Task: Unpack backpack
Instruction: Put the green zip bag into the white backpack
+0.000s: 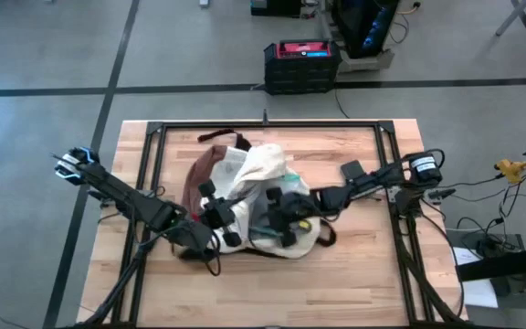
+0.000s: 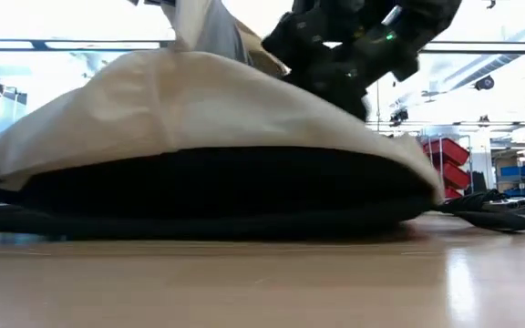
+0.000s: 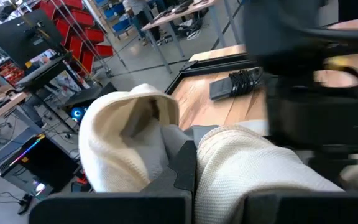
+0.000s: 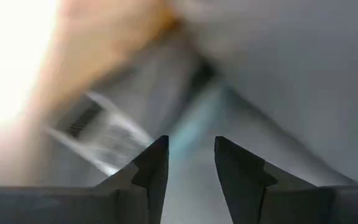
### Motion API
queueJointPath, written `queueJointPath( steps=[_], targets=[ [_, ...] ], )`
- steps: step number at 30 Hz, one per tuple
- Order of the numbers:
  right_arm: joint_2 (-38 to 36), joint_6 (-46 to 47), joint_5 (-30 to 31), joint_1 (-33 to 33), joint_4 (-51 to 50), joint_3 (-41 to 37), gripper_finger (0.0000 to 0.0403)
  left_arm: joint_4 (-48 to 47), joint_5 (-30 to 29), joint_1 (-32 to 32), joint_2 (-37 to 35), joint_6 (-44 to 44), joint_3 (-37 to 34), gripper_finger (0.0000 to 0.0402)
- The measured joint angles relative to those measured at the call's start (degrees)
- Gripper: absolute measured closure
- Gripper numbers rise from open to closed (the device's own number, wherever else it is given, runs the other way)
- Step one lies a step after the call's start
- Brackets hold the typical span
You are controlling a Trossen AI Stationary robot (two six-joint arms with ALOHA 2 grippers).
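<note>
Backpack (image 1: 263,183) slumped mid-counter (image 1: 363,274). Left hand (image 3: 194,180) pinches cream fabric; right hand (image 4: 191,162) inside, fingers parted (empty).

backpack (image 1: 263,196) fills centre, table (image 1: 354,274) edges free

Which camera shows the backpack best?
The high view: the whole backpack lies on the table with both grippers at it. The low view shows only its side, the left wrist view bunched cream fabric, the right wrist view just blurred grey lining.
</note>
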Motion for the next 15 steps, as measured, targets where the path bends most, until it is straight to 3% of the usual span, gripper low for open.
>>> queueJointPath(
  steps=[2,8,12,15],
  targets=[
    [-1.4,-0.7,2.1,0.6,-7.0,0.5,0.0295,-1.1,0.0,-0.1,0.0,0.0,0.0,0.0400],
    [-8.3,5.1,20.9,1.1,-26.8,1.1,0.0300,-3.7,-0.4,-0.8,0.0,-0.7,0.0,0.0400],
    [-10.2,14.3,15.2,-0.3,-30.0,0.8,0.0293,-3.2,-1.8,-0.6,0.4,-1.1,0.0,0.0400],
    [-9.6,20.7,18.6,-0.2,-34.0,0.7,0.0276,-2.4,-1.8,-0.2,1.9,-2.2,0.0,0.0400]
  ],
)
